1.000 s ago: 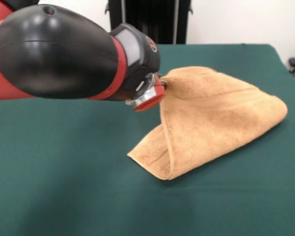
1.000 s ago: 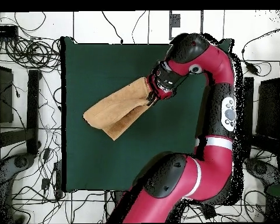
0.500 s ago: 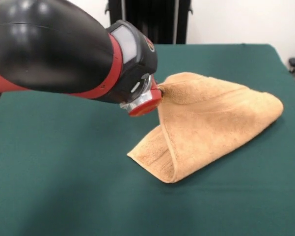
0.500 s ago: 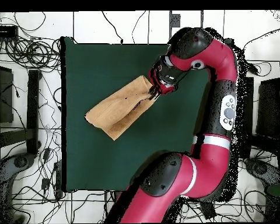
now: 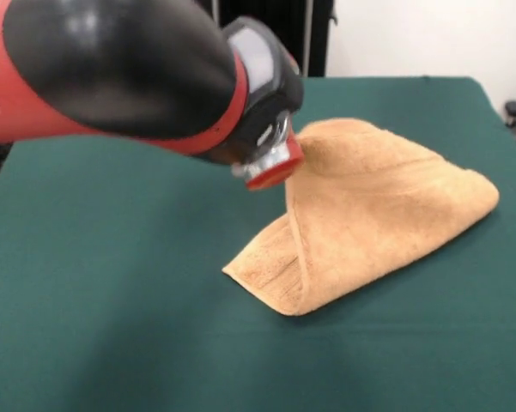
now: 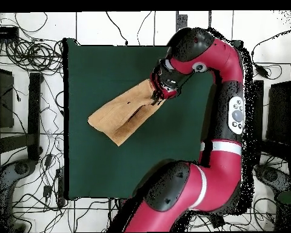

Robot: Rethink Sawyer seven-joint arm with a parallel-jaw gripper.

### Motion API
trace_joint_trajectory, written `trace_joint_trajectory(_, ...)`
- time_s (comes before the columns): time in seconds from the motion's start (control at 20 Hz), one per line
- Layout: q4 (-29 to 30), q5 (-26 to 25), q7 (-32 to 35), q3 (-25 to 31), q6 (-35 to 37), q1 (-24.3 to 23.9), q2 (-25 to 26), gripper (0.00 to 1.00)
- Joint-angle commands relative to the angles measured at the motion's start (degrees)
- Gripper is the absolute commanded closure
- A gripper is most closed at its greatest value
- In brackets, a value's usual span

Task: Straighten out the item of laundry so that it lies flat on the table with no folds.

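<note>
Tool [image 5: 290, 148] barely shifted | one towel [image 5: 369, 210] folded, corner lifted

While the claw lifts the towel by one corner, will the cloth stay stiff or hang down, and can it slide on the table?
The towel probably hangs floppy: it drapes in a soft fold from the claw. It seems light, since one pinched corner raises much cloth. On the table the cloth cover may drag against terry, so sliding is likely slow.

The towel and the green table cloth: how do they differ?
The towel is orange-tan and fluffy; the table cloth is dark green and smooth. The towel is small and folded over, one end lifted at the gripper; the table cloth is far larger and lies flat. Both are fabric.
</note>
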Motion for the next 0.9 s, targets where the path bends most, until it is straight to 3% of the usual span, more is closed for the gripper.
trace_joint_trajectory(0.05, 41.99, -0.17, -19.09, -6.44, -20.24, -4.21, -20.1, 1.0)
trace_joint_trajectory(0.35, 60.92, -9.63, -35.18, -2.61, -29.0, -13.93, -29.4, 1.0)
trace_joint_trajectory(0.55, 66.67, -18.87, -47.86, 0.04, -30.1, -21.7, -32.99, 1.0)
trace_joint_trajectory(0.9, 71.67, -31.04, -67.0, 4.2, -39.42, -35.79, -35.44, 1.0)
